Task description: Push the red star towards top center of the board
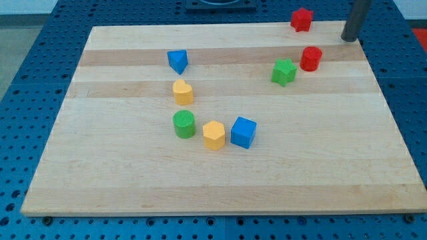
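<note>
- The red star point(301, 20) sits at the far top edge of the bench point(133, 180), toward the view's right and well right of top center. It lies flat, and its points are too small to say which way any faces; it is compact, with no clear long axis.
- My tip point(348, 38) rests on the bench at the view's top right, to the right of the red star and slightly lower in the view, apart from it and not touching. The dark rod rises from the tip up and a little to the right, leaving the view at the top edge.
- The arm carries no pincer, only the rod, so nothing is clenched or held.
- Just below the star, a red cylinder point(311, 59) stands near the right side, with a green star point(284, 71) just beside it on its left.
- Toward the middle-left, a blue triangle point(177, 61) lies above a yellow heart-like block point(183, 92).
- Lower down, a green cylinder point(184, 124), a yellow hexagon point(213, 135) and a blue cube point(243, 132) form a close row from left to right.
</note>
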### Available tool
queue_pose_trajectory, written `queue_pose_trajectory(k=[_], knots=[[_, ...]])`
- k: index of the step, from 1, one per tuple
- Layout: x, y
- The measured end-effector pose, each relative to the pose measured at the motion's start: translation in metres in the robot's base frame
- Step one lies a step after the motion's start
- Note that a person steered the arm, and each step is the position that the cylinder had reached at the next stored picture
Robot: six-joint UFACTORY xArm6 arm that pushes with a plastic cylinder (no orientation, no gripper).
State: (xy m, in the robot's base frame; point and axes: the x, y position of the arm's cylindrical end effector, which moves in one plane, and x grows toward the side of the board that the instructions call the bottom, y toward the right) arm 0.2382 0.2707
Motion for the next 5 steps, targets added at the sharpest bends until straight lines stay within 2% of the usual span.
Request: queue_pose_trajectory(k=[1, 2, 5], knots=[[-0.030, -0.009], [-0.038, -0.015], [-0.038, -0.063]])
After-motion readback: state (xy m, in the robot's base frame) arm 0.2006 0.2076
